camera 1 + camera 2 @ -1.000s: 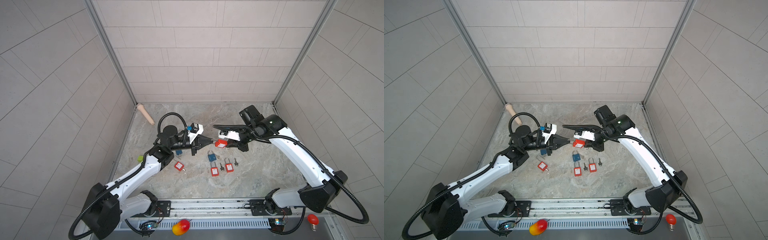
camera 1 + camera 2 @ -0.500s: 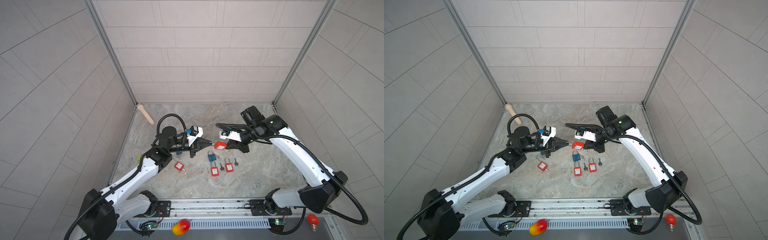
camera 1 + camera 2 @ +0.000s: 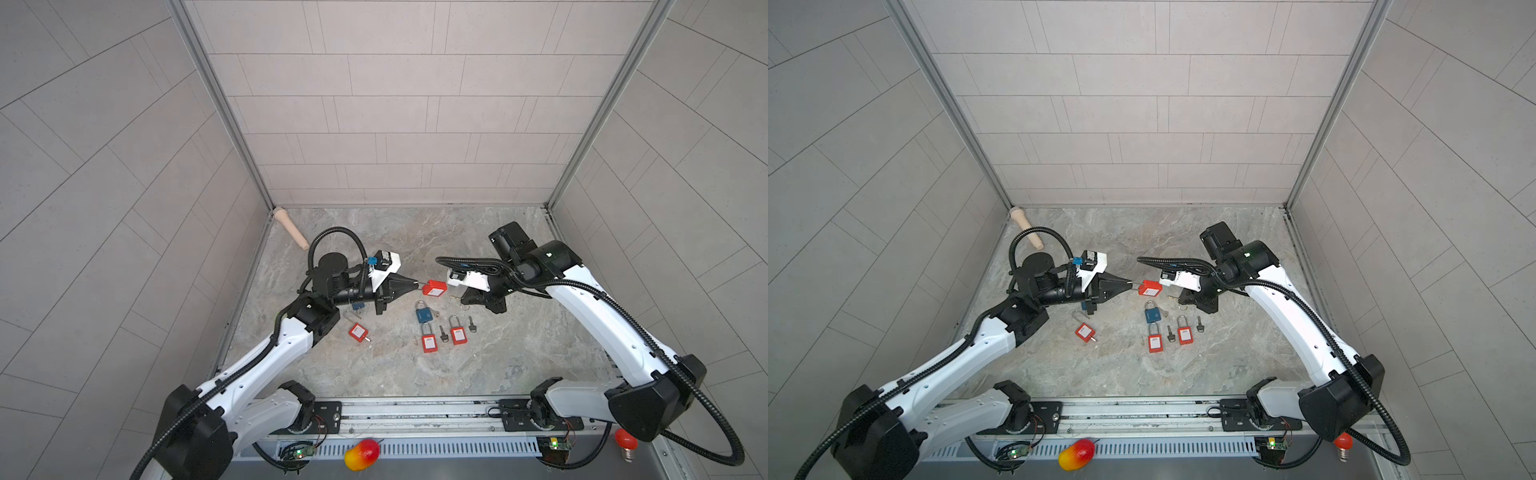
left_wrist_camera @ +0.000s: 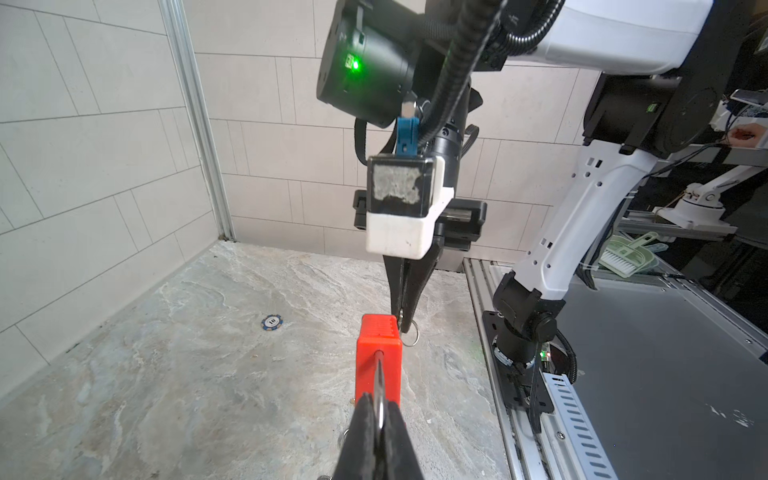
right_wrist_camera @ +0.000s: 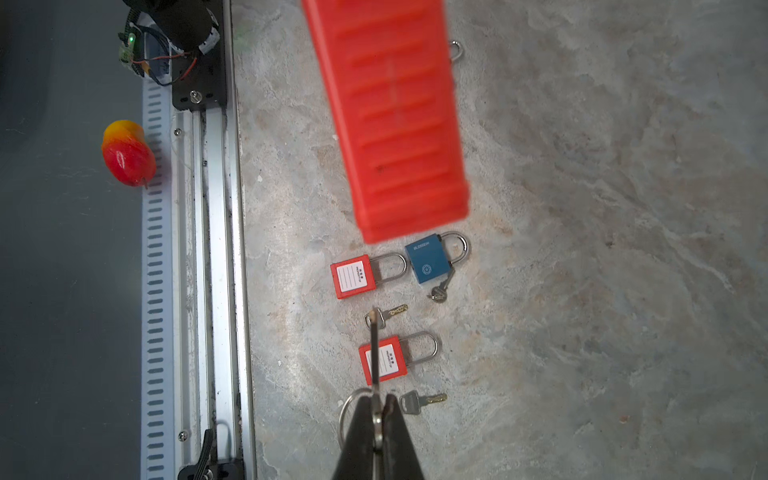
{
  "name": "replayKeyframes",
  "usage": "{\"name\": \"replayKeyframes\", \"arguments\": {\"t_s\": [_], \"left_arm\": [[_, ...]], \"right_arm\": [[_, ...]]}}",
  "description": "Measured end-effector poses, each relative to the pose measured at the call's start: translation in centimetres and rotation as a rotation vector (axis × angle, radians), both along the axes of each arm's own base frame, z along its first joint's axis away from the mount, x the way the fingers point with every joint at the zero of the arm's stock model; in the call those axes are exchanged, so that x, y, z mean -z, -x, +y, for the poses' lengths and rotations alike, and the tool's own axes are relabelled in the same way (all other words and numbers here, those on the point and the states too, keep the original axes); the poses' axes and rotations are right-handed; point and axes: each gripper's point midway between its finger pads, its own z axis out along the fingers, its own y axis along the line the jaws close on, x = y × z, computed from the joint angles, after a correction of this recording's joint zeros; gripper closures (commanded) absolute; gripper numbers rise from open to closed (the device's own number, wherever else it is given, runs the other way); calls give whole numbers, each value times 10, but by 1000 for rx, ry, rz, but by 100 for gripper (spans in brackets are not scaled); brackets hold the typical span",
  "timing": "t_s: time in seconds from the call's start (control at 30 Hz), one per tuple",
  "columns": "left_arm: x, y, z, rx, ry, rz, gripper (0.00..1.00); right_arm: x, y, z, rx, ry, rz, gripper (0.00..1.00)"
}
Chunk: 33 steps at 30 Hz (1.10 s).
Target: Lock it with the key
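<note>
Setting: tiled walls close in a marbled floor (image 3: 415, 374); the two arms meet above its middle.
Right gripper (image 5: 376, 409): the jaws are pressed together on the head of the key (image 5: 374, 353). The blade points forward, seen edge-on, and a wire ring (image 5: 340, 413) hangs from the head.
Left gripper (image 4: 379, 411): the jaws are pinched on the steel shackle of the red padlock (image 4: 379, 353). It is held clear of the floor with its base turned toward the key.
Gap: in both top views the key tip lies near the padlock base, a little to one side, and is not in it.
Step, as judged: drawing the key away after it has come out of the padlock.
Not visible: no view shows the keyhole. Whether the shackle is latched cannot be told.
Risk, missed entry: if the key is brought back with the offset not corrected, the tip would strike plastic beside the keyhole.
Risk, swinging body: the body hangs from a thin rod held in a narrow pinch, so a push from the key may pivot it away.
Risk, slipping key: the grip is on a flat, thin head, so a turning load may twist the key in the jaws and not the cylinder.
Risk, drop: a blue padlock (image 5: 428, 262), a labelled red padlock (image 5: 353, 276) and loose keys (image 5: 422, 401) lie just below. A fallen key could land among them and be mistaken for one.
</note>
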Motion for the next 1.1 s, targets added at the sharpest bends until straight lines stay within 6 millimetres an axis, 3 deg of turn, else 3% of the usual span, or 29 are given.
{"name": "replayKeyframes", "arguments": {"t_s": [0.23,0.53,0.8,1.1], "left_arm": [[11,3,3,-1,-61,44,100],[41,9,25,-41,-333,195,100],[98,20,40,-22,-550,408,100],[150,33,46,86,-710,586,100]], "right_arm": [[14,-1,-7,100,14,14,100],[18,-10,-12,378,-54,-65,100],[29,-17,10,453,-42,-79,100],[57,-34,14,587,38,-32,100]]}}
